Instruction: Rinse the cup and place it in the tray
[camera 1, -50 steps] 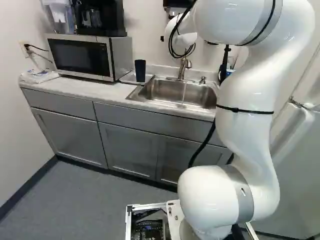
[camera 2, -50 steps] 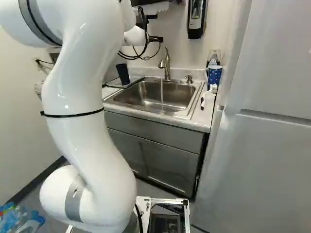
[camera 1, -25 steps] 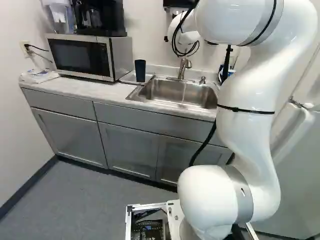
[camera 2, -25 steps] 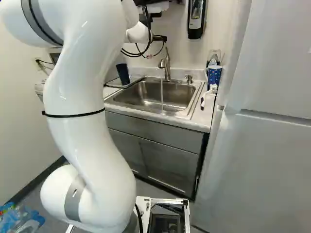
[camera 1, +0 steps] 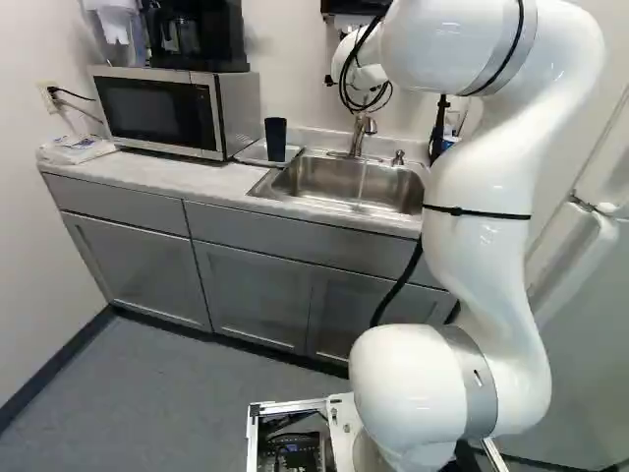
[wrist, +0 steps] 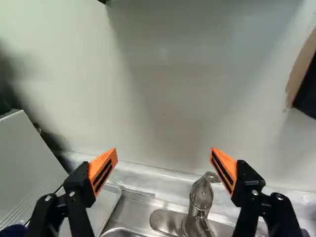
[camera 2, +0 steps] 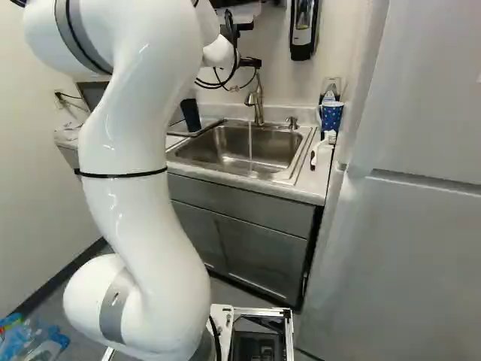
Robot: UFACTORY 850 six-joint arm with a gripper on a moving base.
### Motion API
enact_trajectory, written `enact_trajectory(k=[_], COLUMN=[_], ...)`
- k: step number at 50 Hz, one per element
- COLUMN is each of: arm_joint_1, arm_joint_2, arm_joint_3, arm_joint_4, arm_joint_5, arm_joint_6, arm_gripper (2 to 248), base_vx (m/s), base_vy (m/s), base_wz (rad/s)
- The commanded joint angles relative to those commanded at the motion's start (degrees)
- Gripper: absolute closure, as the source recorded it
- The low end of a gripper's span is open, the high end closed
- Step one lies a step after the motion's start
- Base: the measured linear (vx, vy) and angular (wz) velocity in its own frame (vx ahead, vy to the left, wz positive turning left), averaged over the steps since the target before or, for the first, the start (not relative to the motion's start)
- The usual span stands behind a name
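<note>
1. The gripper (camera 2: 251,63) is high over the back of the sink (camera 1: 344,182), facing the wall (wrist: 163,98).
2. In the wrist view its fingers (wrist: 102,170) stand wide apart, with nothing held between them.
3. The dark blue cup (camera 1: 276,140) stands upright on the tray (wrist: 106,202), between the microwave (camera 1: 157,110) and the sink, below the gripper and well off to its left.
4. In the wrist view a dark blue edge, apparently the cup's, shows outside the left finger; the rest is out of sight.
5. The faucet (wrist: 200,200) is below and ahead of the fingers, nearer the right one, and water (camera 2: 250,143) runs from it into the sink.
6. A patterned cup (camera 2: 331,116) stands right of the sink, beside a white brush (camera 2: 323,147).
</note>
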Motion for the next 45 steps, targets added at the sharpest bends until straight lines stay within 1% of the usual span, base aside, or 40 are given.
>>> enact_trajectory(k=[9,36,45], arm_joint_1=[0.29,0.32,0.43], arm_joint_2=[-1.47,-1.47,-0.73], arm_joint_3=[-1.77,-1.77,-0.88], arm_joint_4=[0.00,0.00,0.00], arm_joint_5=[-0.28,-4.22,-4.76], arm_joint_6=[0.00,0.00,0.00], arm_gripper=[3,3,3], base_vx=[0.000,0.000,0.000], base_vy=[0.000,0.000,0.000], base_wz=[0.000,0.000,0.000])
